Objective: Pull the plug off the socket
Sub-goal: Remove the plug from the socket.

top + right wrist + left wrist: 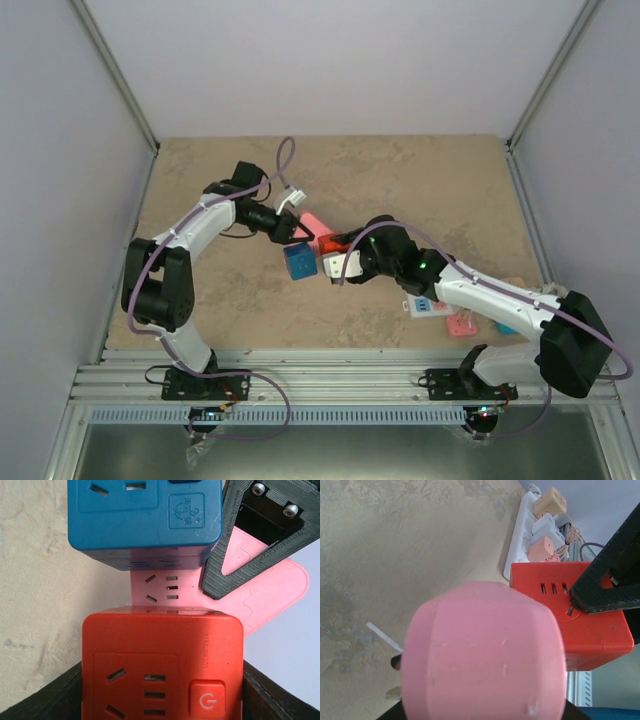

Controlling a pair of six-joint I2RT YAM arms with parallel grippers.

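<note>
Left gripper (297, 226) pinches the pink block (485, 655) while the right gripper (332, 252) clamps the red cube (160, 645) set against it, a blue cube (145, 520) alongside. The white strip (518, 539), plugs in its outlets, lies untouched by the right arm. The pull looks ready to start. Next, the arms should draw straight apart with firm grips.

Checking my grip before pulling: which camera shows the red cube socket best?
Right wrist. The red cube socket fills the lower frame, with its outlet face and power button clear, clamped in the right gripper. Left wrist shows it partly hidden behind the pink block. Top external shows only a small red patch.
</note>
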